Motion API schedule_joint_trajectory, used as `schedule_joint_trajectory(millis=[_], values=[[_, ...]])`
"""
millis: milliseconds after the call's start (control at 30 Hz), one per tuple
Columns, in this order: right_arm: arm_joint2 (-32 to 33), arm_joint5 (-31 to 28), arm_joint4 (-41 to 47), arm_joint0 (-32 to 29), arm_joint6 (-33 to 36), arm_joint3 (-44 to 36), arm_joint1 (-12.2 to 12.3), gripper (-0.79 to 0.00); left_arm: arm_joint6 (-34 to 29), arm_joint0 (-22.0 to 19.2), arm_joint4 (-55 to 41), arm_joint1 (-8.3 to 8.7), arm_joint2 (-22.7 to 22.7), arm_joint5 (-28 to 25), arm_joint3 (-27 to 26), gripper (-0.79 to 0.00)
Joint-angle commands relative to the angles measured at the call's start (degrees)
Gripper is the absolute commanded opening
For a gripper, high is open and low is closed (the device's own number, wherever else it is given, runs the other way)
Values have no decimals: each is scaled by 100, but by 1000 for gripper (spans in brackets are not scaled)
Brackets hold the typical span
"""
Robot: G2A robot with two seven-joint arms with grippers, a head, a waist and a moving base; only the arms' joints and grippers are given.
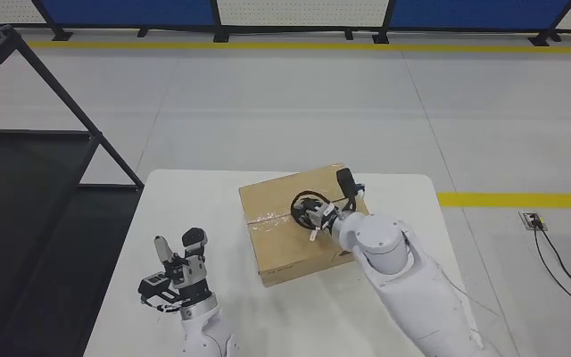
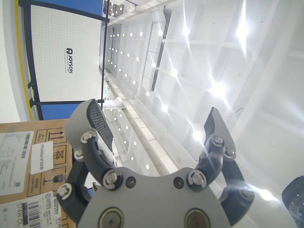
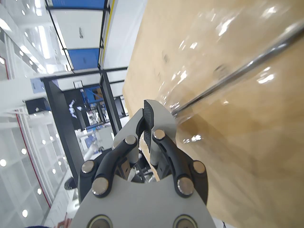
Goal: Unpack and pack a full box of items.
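A taped brown cardboard box (image 1: 281, 236) lies in the middle of the white table (image 1: 178, 201). My right gripper (image 1: 307, 217) is moving over the box top, near its middle. In the right wrist view that gripper (image 3: 148, 110) is shut, its pads pressed together just beside the tape-covered seam (image 3: 237, 72) of the box (image 3: 213, 29). My left gripper (image 1: 178, 245) stands over the table's front left, apart from the box, pointing upward and open. The left wrist view shows its fingers (image 2: 99, 119) spread wide with nothing between them, and the labelled side of the box (image 2: 23, 148) beside them.
A black metal frame (image 1: 62, 152) stands off the table's left side. The table's far edge runs just behind the box. Bare table surface lies to the left of the box and in front of it.
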Motion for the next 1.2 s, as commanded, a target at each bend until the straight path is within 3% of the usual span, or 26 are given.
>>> schedule_joint_trajectory(millis=[0,233,633,933,1167], values=[[-293,38,-48,184,241,152,-51,-785,-8,35,-35,1,-11,-29,14,0],[-962,-119,95,729,482,822,-293,-785,-149,98,-10,5,12,-89,51,0],[-1429,-456,333,1072,295,1297,-611,-785,-193,112,1,5,14,-58,22,0],[-1492,-451,427,1282,171,1683,-776,-785,-196,195,-72,8,-32,-145,-6,0],[-1240,-473,358,1213,141,1621,-744,-785,-207,172,-54,5,-21,-111,-6,0]])
